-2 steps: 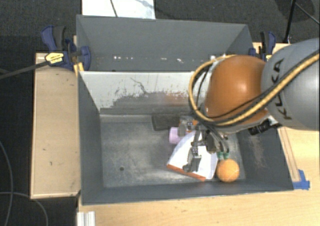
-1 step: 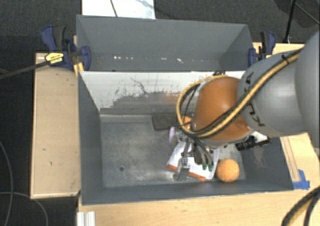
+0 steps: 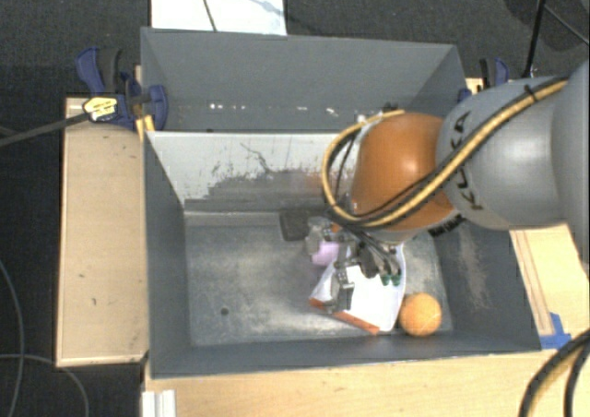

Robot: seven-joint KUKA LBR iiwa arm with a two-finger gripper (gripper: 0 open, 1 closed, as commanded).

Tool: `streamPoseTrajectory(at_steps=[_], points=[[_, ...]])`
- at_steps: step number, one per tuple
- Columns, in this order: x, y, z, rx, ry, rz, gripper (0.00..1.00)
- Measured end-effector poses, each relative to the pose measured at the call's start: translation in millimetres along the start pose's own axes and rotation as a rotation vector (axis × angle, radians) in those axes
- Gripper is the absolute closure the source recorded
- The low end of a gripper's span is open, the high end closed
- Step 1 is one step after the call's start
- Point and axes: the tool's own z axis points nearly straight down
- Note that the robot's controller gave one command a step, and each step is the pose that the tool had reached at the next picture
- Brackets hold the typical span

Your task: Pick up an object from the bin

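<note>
The grey metal bin (image 3: pixel 230 295) holds a few loose things, all gathered near the gripper (image 3: pixel 346 288), with bare, scuffed floor to the gripper's left. Up and to the left of the gripper, against the foot of the back wall, lies a small dark grey rectangular block (image 3: pixel 295 224). Just above the gripper, touching the wrist parts, sits a small pale pink-lilac lump (image 3: pixel 324 252); its shape is too hidden to tell.

The gripper hangs low over the left end of a flat white packet with an orange-red lower edge (image 3: pixel 378 301), which lies on the bin floor right under it and stretches off to its lower right. Any print on the packet is too small to read. Whether the gripper is wide or narrow cannot be told, and nothing shows as being held.

Just right of the packet, touching its corner, rests a round orange ball (image 3: pixel 420 315). Above the gripper bulges the robot's rounded orange cover (image 3: pixel 396 171), looped by black and yellow cables. On the grey arm (image 3: pixel 521 166) to the right, black letters read partly as "KUK".
</note>
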Motion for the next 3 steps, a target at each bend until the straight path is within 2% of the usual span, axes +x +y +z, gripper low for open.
streamPoseTrajectory(at_steps=[1, 2, 3], points=[[-54.5, 12, 6, 0.000, -0.005, -0.349, 0.00], [-63.6, -6, 49, -0.004, -0.004, -0.306, 0.00], [-66.5, -22, 42, -0.009, -0.009, -0.526, 1.00]])
